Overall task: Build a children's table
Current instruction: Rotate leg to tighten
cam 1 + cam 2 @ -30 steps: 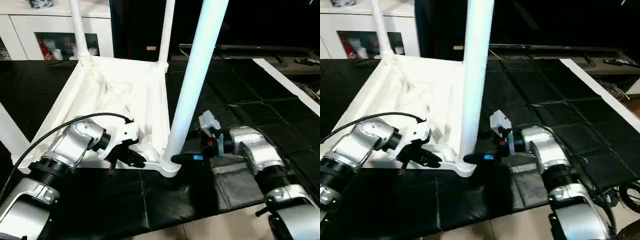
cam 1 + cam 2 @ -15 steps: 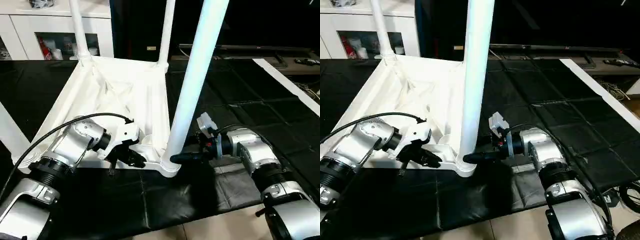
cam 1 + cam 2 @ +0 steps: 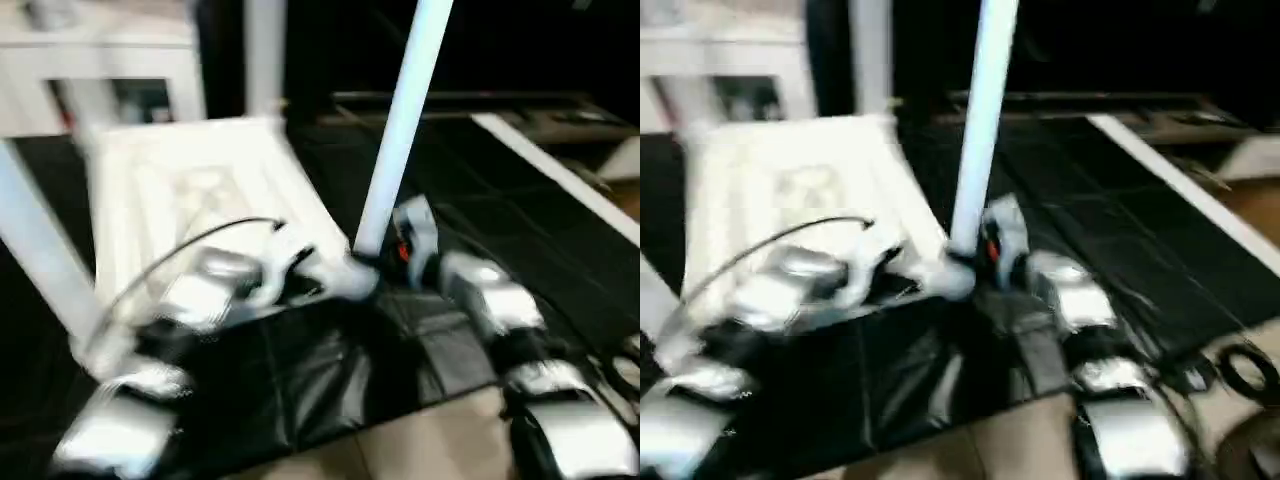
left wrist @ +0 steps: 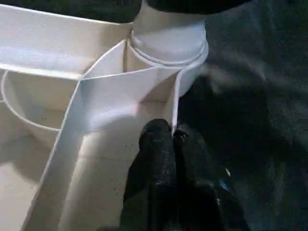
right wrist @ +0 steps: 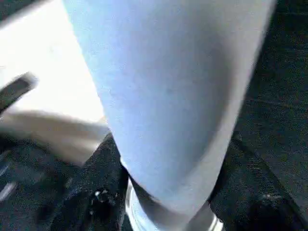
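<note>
From the head views, the all-white plastic children's table [image 3: 190, 200] lies upside down on a table top covered with a black sheet, ribbed underside up, its tapered round legs standing upward. It looks light, stiff and smooth, so probably slippery under a pinch; the sturdiest holds seem to be the rim wall and the base of a leg by its socket. The near white round leg [image 3: 400, 130] rises from the corner socket between the two silver forearms. Both head views are smeared, so the tools' tips and the exact number of seated legs are hard to make out, and the leg tops are cut off.

In the left wrist view, the left tool [image 4: 172, 139] has its black fingers pressed together with the thin rim wall apparently between them, just beside the rounded corner socket [image 4: 166, 48].

In the right wrist view, the right tool [image 5: 168, 159] has its black fingers [image 5: 106, 168] straddling the leg's base on either side (whether they press it firmly I cannot tell). The leg hides most of what lies beyond.
</note>
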